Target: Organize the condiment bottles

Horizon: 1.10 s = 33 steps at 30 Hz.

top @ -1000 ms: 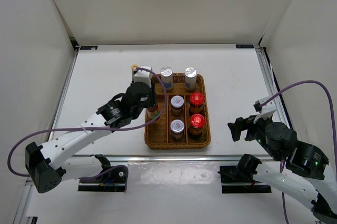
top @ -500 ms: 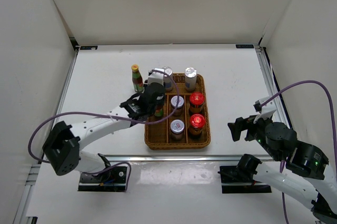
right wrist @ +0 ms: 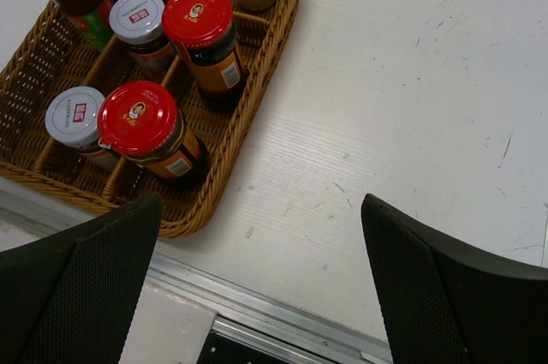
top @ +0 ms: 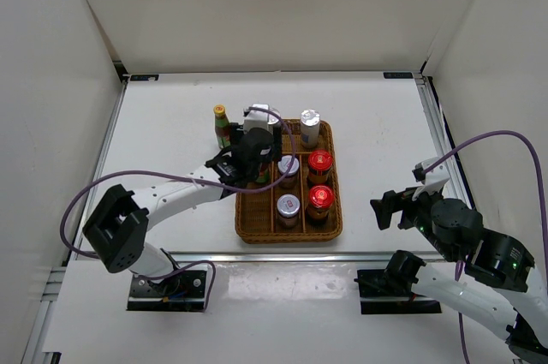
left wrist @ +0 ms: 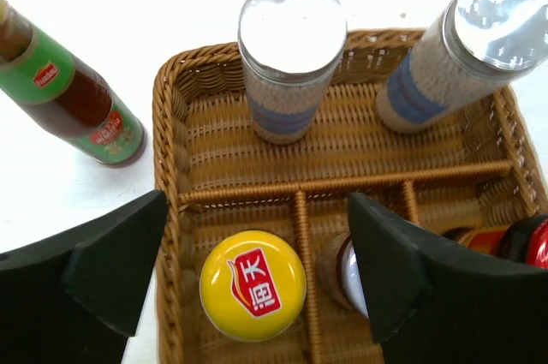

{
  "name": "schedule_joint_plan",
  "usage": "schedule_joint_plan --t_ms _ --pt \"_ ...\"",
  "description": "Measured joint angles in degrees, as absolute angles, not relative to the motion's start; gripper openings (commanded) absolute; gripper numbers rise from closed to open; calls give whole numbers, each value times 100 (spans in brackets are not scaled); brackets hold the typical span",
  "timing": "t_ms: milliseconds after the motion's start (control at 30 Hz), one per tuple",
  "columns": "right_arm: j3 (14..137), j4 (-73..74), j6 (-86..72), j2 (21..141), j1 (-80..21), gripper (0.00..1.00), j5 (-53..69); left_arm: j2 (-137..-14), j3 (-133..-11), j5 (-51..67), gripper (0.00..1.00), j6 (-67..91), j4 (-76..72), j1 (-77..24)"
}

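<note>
7 of the 8 condiment bottles [top: 309,127] are already sitting in the wicker tray [left wrist: 164,158], so we are judging the task nearly done. 2 white shakers [left wrist: 289,56] are standing in the long compartment at 12 o'clock. 2 silver-lidded jars [right wrist: 75,116] are filling the middle column, and 2 red-lidded jars [right wrist: 137,120] the column at 3 o'clock. 1 yellow-capped bottle [left wrist: 253,285] is standing upright in the column at 9 o'clock. It is directly under our left claw [left wrist: 257,218], whose fingers are spreading wide on both sides of the cap without touching it. The second yellow-capped bottle [top: 222,124], slim, green-necked and dark below its label, is standing on the bench [right wrist: 411,81] just beside the tray's 10 o'clock corner. We are reckoning it the only piece left, with the slot at 7 o'clock looking free. Our right claw [right wrist: 261,244] is hanging spread and empty over the bench at 3 o'clock of the tray.
</note>
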<state>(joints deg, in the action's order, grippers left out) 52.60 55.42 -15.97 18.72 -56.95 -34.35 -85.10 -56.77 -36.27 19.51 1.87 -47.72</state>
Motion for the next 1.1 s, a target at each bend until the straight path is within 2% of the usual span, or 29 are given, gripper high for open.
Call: schedule_joint_plan --t_ms 167,400,667,867,1100 --pt "5260 5542 -1597 1872 -5695 100 -3435 -8510 -5828 -3719 100 1986 320 -4770" --pt "5260 5542 -1597 1872 -5695 100 -3435 -8412 -6733 -3892 100 1822 810 -4648" --pt "5260 5540 -1597 1809 -5695 100 -3433 -7905 -6812 -3452 100 1553 484 -3273" --pt "5260 5540 -1597 1809 -5695 100 -3435 -8482 -6814 -2827 100 1450 23 -2480" --pt "5260 5540 -1597 1809 -5695 100 -3435 -9216 -6696 -2292 100 1457 -316 -2224"
